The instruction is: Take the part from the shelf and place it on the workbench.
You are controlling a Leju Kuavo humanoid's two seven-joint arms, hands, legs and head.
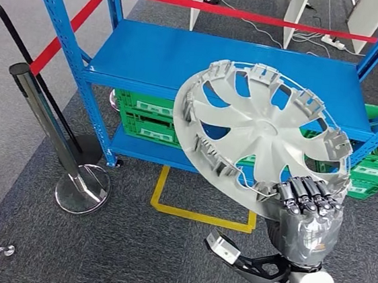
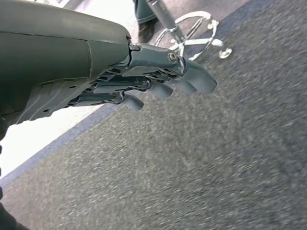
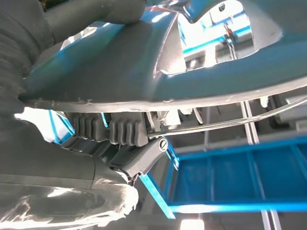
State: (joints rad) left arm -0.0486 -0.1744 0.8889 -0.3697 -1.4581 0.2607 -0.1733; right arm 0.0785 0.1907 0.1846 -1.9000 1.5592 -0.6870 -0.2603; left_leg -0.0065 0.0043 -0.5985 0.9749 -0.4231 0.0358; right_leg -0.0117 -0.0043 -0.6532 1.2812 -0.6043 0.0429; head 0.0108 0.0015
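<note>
Step in hand: carrying the wheel cover [image 1: 261,132] away from the blue shelf [image 1: 160,57]; judged lifted clear, not yet set on any table.
Right robot hand [image 1: 307,204]: clamped on the cover's near rim, fingers [image 3: 124,128] curled over the edge.
Left robot hand [image 2: 145,79]: hung above grey carpet, fingers loosely apart, holding nothing.
Cover's place: held tilted in front of the shelf's upper deck, above the green crates [image 1: 146,113].
Doing it well: keep the one-edge grip firm, keep the rim clear of the shelf posts, turn slowly.
Risk: likely sagging or slipping from a single-edge hold.
</note>
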